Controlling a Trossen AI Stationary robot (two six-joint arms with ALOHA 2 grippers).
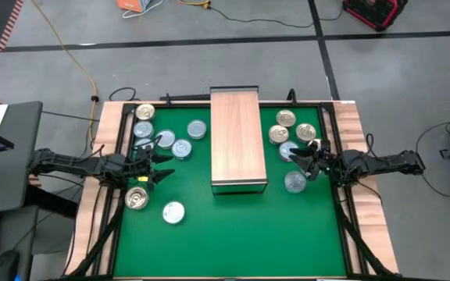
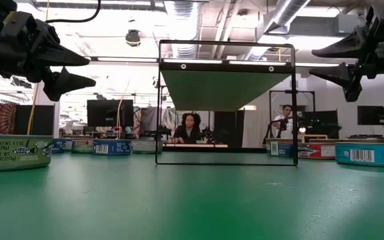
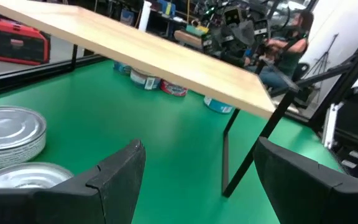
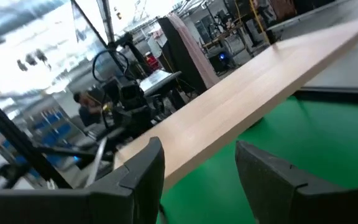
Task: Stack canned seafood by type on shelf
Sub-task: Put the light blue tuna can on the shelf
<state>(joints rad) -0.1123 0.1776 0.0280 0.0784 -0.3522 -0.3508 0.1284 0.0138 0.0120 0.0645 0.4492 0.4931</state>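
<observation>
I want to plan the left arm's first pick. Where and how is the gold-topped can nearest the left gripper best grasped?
Grip the gold-topped can across its round side wall, coming straight down from above: it lies flat close beside the black frame rail, with open mat on its other sides. The open left gripper hovers nearby.

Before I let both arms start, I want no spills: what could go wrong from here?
1. The tins by the left pincer lie close together; closing on one could nudge its neighbour.
2. The right pincer hovers over similarly packed tins; same risk.
3. The shelf stands on thin legs with a narrow top; a bump might shift it.

left pincer (image 1: 160, 165) open, right pincer (image 1: 301, 160) open
</observation>
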